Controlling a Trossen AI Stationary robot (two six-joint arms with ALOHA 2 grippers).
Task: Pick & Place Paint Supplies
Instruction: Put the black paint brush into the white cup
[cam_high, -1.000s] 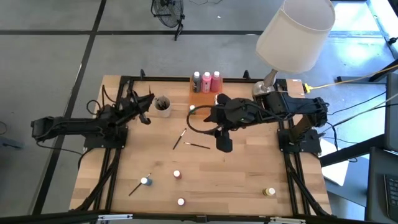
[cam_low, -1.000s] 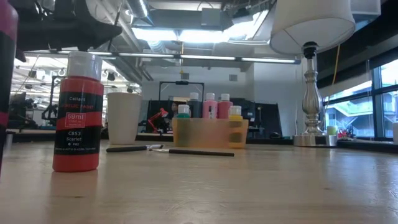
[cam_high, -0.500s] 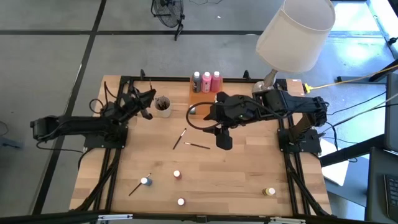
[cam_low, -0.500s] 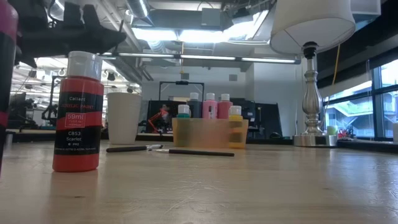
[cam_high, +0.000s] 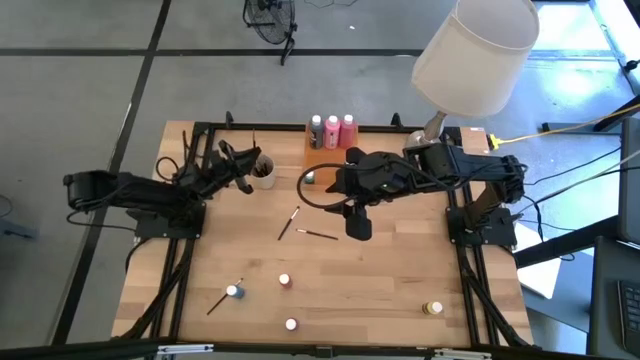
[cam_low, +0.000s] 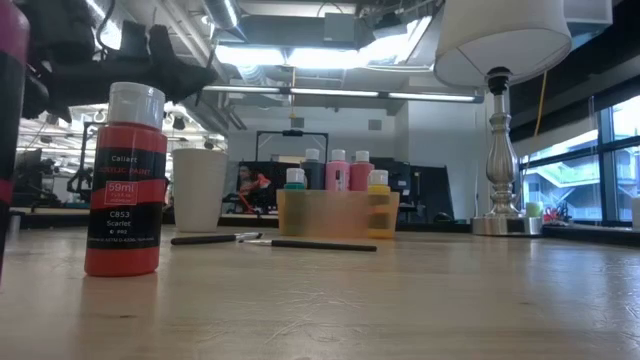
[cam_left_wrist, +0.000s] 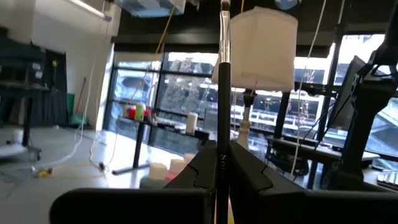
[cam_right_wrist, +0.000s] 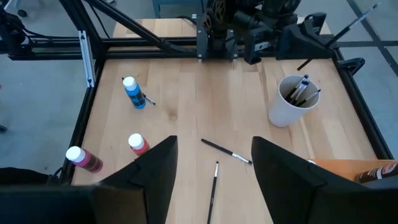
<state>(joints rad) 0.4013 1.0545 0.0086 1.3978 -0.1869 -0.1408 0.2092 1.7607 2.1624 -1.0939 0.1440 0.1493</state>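
Currently the left gripper (cam_high: 243, 160) is at the far left of the table, just beside the white cup (cam_high: 262, 171), its jaws clamped on a thin dark paintbrush (cam_left_wrist: 224, 93) held upright. Judged from this, the step in hand is delivery of that brush into the cup, which already holds several brushes. The next move calls for centring the brush over the cup mouth, lowering it, then releasing.

The right gripper (cam_high: 358, 222) hovers above mid-table with jaws apart and nothing between them. Two more brushes (cam_high: 303, 226) lie below and to its left; small paint pots (cam_high: 285, 281) stand nearer.

In the high view the held brush is barely distinguishable. The lampshade (cam_high: 475, 52) appears just above the far right corner.
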